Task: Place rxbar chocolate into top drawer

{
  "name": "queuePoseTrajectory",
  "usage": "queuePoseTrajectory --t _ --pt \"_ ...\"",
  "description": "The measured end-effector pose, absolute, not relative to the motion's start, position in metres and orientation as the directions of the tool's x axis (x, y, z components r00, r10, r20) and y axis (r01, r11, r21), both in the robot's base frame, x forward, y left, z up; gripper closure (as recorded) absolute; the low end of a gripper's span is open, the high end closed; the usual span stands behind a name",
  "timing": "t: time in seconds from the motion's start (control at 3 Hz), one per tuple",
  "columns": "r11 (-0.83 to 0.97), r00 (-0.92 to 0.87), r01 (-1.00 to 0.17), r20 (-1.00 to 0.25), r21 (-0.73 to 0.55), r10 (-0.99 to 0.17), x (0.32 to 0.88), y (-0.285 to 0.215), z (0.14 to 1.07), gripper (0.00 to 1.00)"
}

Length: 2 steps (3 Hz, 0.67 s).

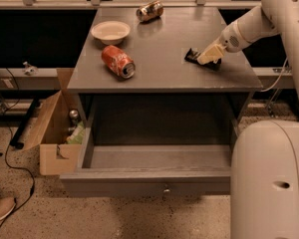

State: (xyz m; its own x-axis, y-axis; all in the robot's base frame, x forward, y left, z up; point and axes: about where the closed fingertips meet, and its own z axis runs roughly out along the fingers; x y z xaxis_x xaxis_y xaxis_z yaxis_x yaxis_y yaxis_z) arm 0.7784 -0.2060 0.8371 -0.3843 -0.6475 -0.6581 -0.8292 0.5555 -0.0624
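The rxbar chocolate (193, 57), a flat black wrapper bar, lies on the grey cabinet top (159, 49) at its right side. Both its ends show; the middle is hidden under my gripper (209, 57). The gripper comes in from the right on the white arm and sits right on the bar, low at the cabinet top. The top drawer (149, 180) is pulled out wide open below the cabinet top, its knob (166, 189) at the front centre. Nothing shows on the drawer floor.
A red soda can (118, 61) lies on its side at the left of the cabinet top. A white bowl (110, 32) and a dark can (149, 10) sit further back. A cardboard box (54, 131) stands on the floor left. My white base (269, 183) fills the lower right.
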Motion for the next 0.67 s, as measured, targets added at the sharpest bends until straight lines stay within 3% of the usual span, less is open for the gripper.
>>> queuePoseTrajectory --t 0.67 --pt "0.577 -0.346 -0.81 -0.707 -0.107 -0.617 0.758 -0.225 0.87 1.0"
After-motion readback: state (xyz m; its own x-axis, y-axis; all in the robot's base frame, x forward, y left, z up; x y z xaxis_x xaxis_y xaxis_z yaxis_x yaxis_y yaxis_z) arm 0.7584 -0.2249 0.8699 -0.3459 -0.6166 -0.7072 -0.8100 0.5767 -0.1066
